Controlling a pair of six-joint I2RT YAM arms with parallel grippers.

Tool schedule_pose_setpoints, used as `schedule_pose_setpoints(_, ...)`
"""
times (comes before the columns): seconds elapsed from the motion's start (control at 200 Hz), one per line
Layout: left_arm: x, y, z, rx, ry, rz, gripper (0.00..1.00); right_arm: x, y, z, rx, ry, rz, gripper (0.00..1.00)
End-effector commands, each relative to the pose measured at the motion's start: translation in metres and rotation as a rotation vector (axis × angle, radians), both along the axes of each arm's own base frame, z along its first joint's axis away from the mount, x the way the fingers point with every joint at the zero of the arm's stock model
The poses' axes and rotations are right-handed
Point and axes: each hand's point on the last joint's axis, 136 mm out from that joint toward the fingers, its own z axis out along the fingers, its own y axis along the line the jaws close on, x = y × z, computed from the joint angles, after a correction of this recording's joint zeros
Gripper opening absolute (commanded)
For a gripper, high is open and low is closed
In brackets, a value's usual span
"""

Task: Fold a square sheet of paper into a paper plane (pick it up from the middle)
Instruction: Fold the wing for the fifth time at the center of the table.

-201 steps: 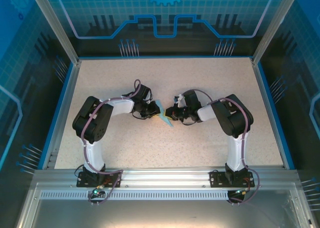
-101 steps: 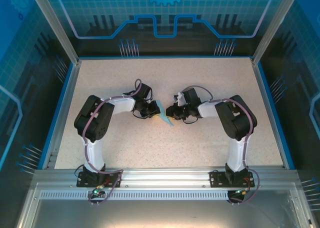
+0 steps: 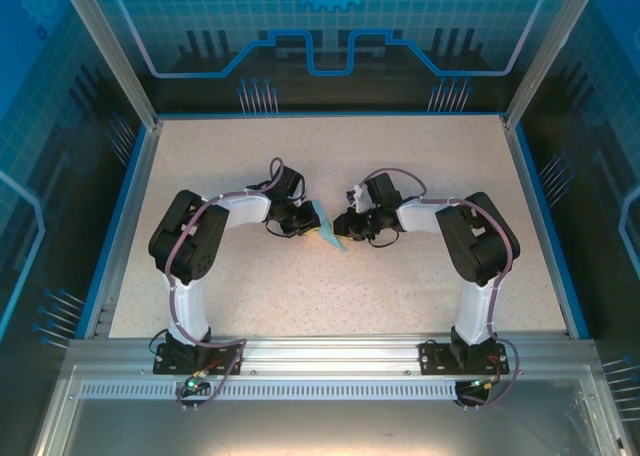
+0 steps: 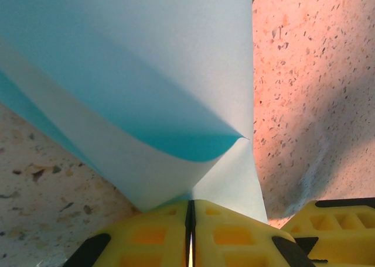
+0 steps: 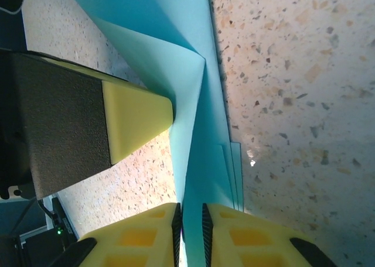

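Note:
The pale blue sheet of paper (image 3: 329, 235), folded into a narrow pointed plane shape, stands on edge at the table's middle between both grippers. My left gripper (image 3: 311, 224) comes from the left and is shut on the paper; in the left wrist view its yellow jaws (image 4: 190, 207) pinch the fold, and the paper (image 4: 135, 91) fans out ahead. My right gripper (image 3: 343, 226) comes from the right. Its jaws (image 5: 191, 211) stand a narrow gap apart, with the paper's layered edge (image 5: 202, 132) running through that gap. One left finger (image 5: 136, 119) rests against the paper's far side.
The speckled beige tabletop (image 3: 330, 146) has a raised blue border (image 3: 137, 191) and clear enclosure walls around it. Both arm elbows (image 3: 185, 241) (image 3: 480, 241) bulge outward over the table. The aluminium rail (image 3: 330, 361) with the arm bases runs along the near edge.
The right gripper's jaws have parted slightly around the paper, and the right arm's elbow has swung a little outward. The left arm and the paper stay put.

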Motion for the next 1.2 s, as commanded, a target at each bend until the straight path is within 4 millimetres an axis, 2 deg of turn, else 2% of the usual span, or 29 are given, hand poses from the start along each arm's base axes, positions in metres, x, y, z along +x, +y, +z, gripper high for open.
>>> schedule_pose_setpoints(0.0, -0.008, 0.009, -0.017, 0.067, 0.049, -0.002, 0.13, -0.007, 0.002, 0.000, -0.007, 0.023, 0.034, 0.19)
schedule_pose_setpoints(0.415, -0.004, 0.007, -0.014, 0.063, 0.043, 0.000, 0.13, -0.020, 0.005, -0.007, -0.004, 0.056, 0.091, 0.20)
schedule_pose_setpoints(0.735, 0.002, 0.004, -0.003, 0.050, 0.018, -0.010, 0.15, -0.023, -0.003, -0.021, -0.056, 0.088, 0.069, 0.07)
schedule_pose_setpoints(0.95, 0.011, -0.001, 0.009, 0.041, -0.024, -0.034, 0.19, -0.024, -0.016, -0.038, -0.060, 0.148, 0.005, 0.04)
schedule_pose_setpoints(1.195, 0.019, -0.004, 0.016, 0.042, -0.058, -0.053, 0.22, -0.027, -0.020, -0.046, -0.074, 0.182, -0.012, 0.03)
